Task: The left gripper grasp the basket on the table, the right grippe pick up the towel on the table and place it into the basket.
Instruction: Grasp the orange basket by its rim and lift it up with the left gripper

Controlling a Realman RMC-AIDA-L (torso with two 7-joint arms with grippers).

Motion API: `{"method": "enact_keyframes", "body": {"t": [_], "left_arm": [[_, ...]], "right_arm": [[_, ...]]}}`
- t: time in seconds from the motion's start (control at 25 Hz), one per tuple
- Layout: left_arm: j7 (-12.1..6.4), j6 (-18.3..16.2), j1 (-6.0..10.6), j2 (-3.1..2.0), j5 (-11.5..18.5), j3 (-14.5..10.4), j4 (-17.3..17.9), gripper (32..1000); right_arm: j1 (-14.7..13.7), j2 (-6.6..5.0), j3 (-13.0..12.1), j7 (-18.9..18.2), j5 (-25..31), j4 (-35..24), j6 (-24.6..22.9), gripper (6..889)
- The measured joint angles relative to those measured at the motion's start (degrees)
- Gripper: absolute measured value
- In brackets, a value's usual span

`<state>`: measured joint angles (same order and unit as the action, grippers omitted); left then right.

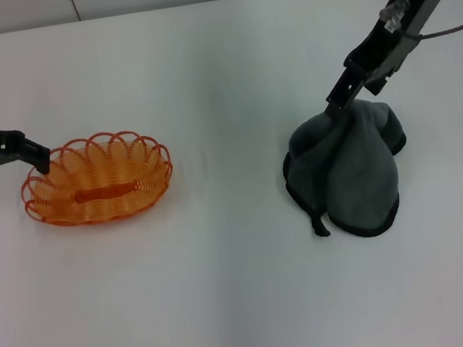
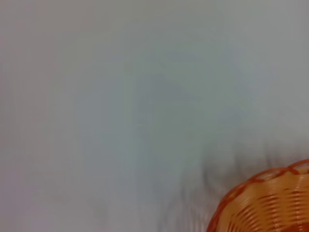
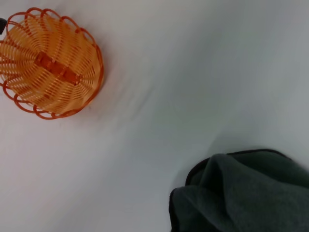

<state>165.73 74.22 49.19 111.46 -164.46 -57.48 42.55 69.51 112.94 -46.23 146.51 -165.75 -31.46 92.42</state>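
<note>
Head view, right grippe pinching towel; left gripper at basket rim

On your left side of the plain white matte table sits the shallow oval orange wire-weave basket with its scalloped looped rim, upright and holding nothing. The black two-fingered left gripper meets that rim at the basket's left end. Well apart, on your right, the soft dark grey fleecy towel with its darker stitched edge lies rumpled in a heap, its top pulled up into a peak where the slim black right gripper pinches it, while the lower folds rest on the table.
</note>
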Motion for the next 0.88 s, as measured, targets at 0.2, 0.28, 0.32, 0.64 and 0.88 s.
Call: {"method": "enact_keyframes", "body": {"t": [0.2, 0.28, 0.32, 0.64, 0.88], "left_arm": [[-0.29, -1.5, -0.31, 0.21, 0.0, -0.1, -0.9, 894], [-0.48, -1.9, -0.34, 0.25, 0.0, -0.1, -1.1, 893], [-0.57, -2.2, -0.34, 0.29, 0.0, -0.1, -1.3, 893], [-0.49, -6.6, -0.34, 1.29, 0.0, -4.3, -4.9, 891], [-0.64, -8.5, -0.33, 1.96, 0.0, -4.7, -6.7, 890]], "right_arm": [[0.0, 0.03, 0.0, -0.2, 0.1, 0.0, -0.1, 830], [0.1, 0.14, 0.0, -0.4, 0.1, 0.0, -0.1, 830], [0.1, 0.23, 0.0, -0.4, 0.1, 0.0, -0.1, 831], [0.2, 0.59, 0.0, -0.6, 0.2, -0.4, -0.5, 830], [0.2, 0.64, 0.0, -0.6, 0.2, -0.3, -0.8, 831]]}}
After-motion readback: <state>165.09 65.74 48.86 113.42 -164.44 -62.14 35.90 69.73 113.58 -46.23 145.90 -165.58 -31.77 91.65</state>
